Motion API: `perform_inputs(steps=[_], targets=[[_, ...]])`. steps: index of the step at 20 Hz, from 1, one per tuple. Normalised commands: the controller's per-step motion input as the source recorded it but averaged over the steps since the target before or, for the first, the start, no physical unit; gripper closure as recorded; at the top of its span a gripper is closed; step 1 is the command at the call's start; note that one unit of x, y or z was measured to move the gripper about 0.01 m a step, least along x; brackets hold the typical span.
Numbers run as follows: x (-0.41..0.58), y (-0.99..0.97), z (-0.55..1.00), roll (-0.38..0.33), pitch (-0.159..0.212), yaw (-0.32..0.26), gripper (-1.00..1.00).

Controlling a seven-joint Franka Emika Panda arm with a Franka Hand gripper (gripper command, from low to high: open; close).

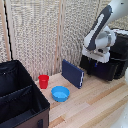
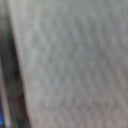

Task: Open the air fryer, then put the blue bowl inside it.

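The glossy black air fryer (image 1: 114,64) stands at the exterior view's right on the wooden table. The white arm reaches down in front of it, and my gripper (image 1: 91,61) hangs against its front face. The fingers blend into the black, so I cannot tell their state. The arm hides the air fryer handle. The light-blue bowl (image 1: 60,93) sits upright on the table, well apart from the gripper towards the exterior view's left. The wrist view is a blur of pale woven surface and shows no fingers.
A dark navy flat slab (image 1: 73,73) leans upright between the bowl and the fryer. A red cup (image 1: 44,81) stands beside the bowl. A black fabric compartment bin (image 1: 20,97) fills the exterior view's lower left. A woven screen (image 1: 40,35) backs the table.
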Motion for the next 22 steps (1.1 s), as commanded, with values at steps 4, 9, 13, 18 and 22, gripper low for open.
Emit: perform_inputs(steps=[4, 9, 13, 18, 22], targets=[[0.104, 0.66, -0.3, -0.013, -0.1, -0.099, 1.0], [0.254, 0.25, -0.18, -0.013, -0.063, -0.104, -1.0], [-0.006, 0.09, -0.06, -0.005, -0.013, -0.034, -1.0], [0.043, 0.13, 0.21, -0.081, 0.053, 0.004, -1.0], [0.012, 0.1, 0.55, -0.071, 0.158, 0.0, -1.0]])
